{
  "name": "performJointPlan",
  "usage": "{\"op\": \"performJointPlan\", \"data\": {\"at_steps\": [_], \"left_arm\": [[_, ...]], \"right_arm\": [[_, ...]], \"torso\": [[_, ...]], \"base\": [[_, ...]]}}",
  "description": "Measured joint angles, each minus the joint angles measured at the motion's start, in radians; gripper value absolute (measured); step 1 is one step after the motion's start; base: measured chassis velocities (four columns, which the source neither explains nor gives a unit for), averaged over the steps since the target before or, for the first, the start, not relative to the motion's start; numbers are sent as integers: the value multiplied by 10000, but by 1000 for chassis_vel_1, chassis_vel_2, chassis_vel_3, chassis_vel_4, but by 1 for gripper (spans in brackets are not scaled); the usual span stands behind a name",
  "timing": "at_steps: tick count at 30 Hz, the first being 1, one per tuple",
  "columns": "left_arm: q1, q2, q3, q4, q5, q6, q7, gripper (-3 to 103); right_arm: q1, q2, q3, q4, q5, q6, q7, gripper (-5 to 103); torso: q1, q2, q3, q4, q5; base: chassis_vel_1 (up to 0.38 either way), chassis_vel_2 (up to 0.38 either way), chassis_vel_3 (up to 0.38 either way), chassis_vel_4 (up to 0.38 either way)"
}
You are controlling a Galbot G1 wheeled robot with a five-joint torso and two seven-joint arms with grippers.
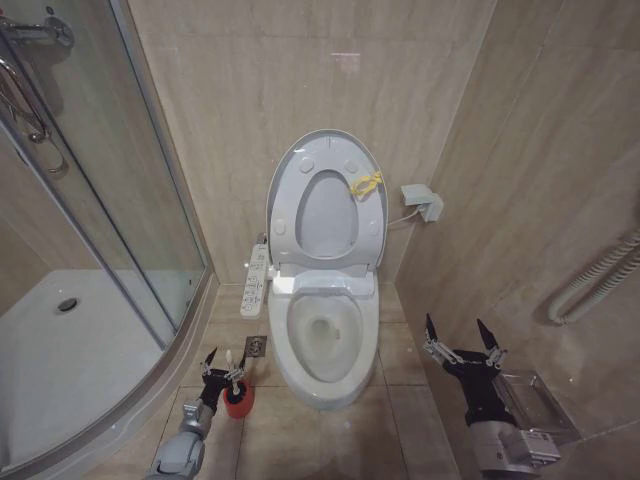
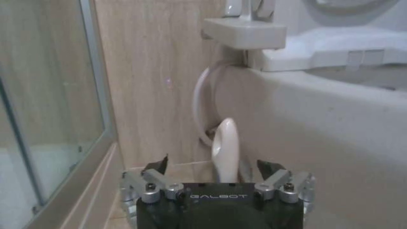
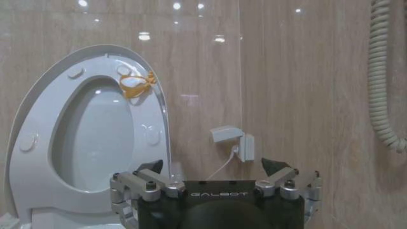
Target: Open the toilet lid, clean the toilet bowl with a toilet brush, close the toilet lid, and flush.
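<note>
Toilet lid (image 1: 325, 195) stands raised at frame centre; lower left, the spread, empty left gripper (image 1: 224, 366) flanks the toilet brush (image 1: 231, 370), scrubbing undone.

Even indoor light, glare on glossy tile and glass

Soft overhead light is filling the bathroom in the head view, and the toilet lid (image 1: 325, 205) is standing out bright against the beige wall tiles (image 1: 300, 80), which are carrying a faint pale reflection above it. The shower glass (image 1: 120, 200) left of the lid is showing streaky reflections, and straight lines are bowing near the corners. In the right wrist view, small round highlights are dotting the tiles (image 3: 190, 28) above the lid (image 3: 89, 138). In the left wrist view, everything is looking soft and hazy; the brush handle (image 2: 226, 149) close to the lens is blurring, and the toilet bowl (image 2: 330, 124) beside it is washing out to pale grey.
</note>
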Motion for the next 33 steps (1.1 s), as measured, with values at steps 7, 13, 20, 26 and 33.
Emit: {"op": "performJointPlan", "data": {"at_steps": [7, 13, 20, 26, 33], "left_arm": [[106, 68, -71, -25, -74, -74, 205, 88], [178, 92, -56, -203, -327, -116, 402, 61], [335, 148, -109, -370, -400, -163, 438, 34], [583, 236, -297, -626, -398, -165, 435, 22], [1356, 488, -532, -1768, -918, -162, 402, 22]], "right_arm": [[0, 0, 0, 0, 0, 0, 0, 100], [0, 0, 0, 0, 0, 0, 0, 100], [0, 0, 0, 0, 0, 0, 0, 100], [0, 0, 0, 0, 0, 0, 0, 100], [0, 0, 0, 0, 0, 0, 0, 100]], "torso": [[0, 0, 0, 3, 1], [-1, 0, 0, 0, 0], [0, 0, 0, 1, 0], [0, 0, 0, 0, 0], [-1, 0, 0, 3, -2]], "base": [[0, 0, 0, 0], [0, 0, 0, 0], [0, 0, 0, 0], [0, 0, 0, 0], [0, 0, 0, 0]]}}
